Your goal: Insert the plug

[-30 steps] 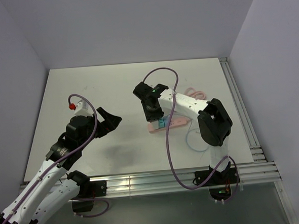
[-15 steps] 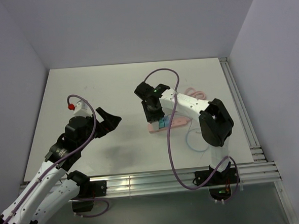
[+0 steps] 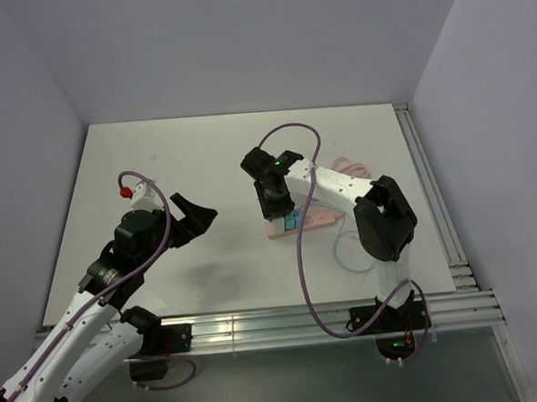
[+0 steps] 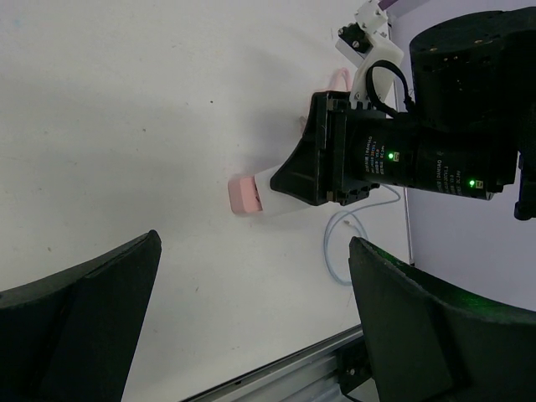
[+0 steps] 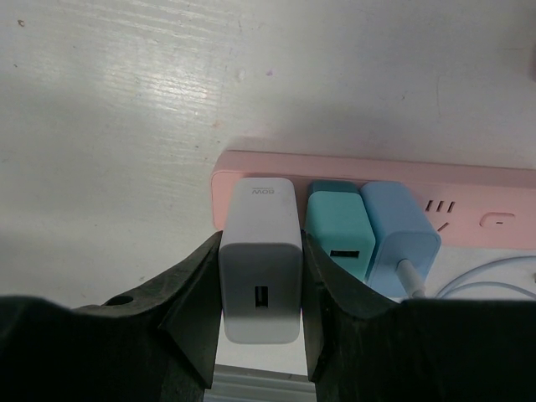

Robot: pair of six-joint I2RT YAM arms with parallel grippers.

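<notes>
Right jaws clamped on the white block (image 5: 260, 276), which stands in the end socket of the pink strip (image 5: 469, 188). Plug (image 5: 337, 230) seated in the strip, touching the block on one side and a blue plug (image 5: 394, 226) on the other. Left jaws wide apart above the counter (image 4: 126, 109), well away from the strip.
</notes>
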